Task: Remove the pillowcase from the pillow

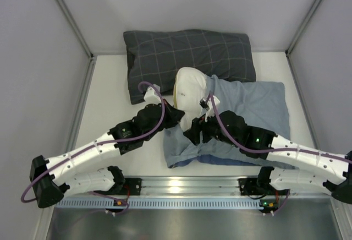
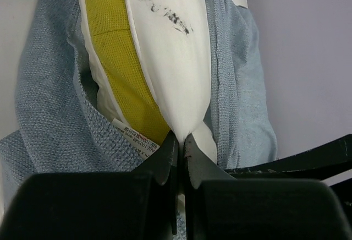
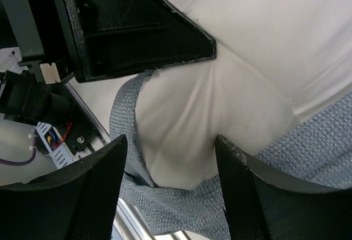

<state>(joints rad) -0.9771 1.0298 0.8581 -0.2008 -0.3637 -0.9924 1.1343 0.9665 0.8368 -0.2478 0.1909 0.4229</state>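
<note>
The white pillow (image 1: 190,88) with yellow piping sticks partly out of the pale blue-grey pillowcase (image 1: 258,105) at the table's middle. My left gripper (image 1: 175,114) is shut on the pillow's white corner; in the left wrist view the fingertips pinch the white cloth (image 2: 176,42) beside the yellow band, with the pillowcase (image 2: 49,124) bunched on both sides. My right gripper (image 1: 197,130) is open, its fingers (image 3: 253,190) straddling the pillow's white cloth (image 3: 187,124) and the pillowcase's edge (image 3: 181,210) without closing on either.
A dark grey checked pillow (image 1: 187,53) lies at the back of the table. The metal rail (image 1: 181,186) with both arm bases runs along the near edge. Grey walls (image 1: 38,86) stand on both sides.
</note>
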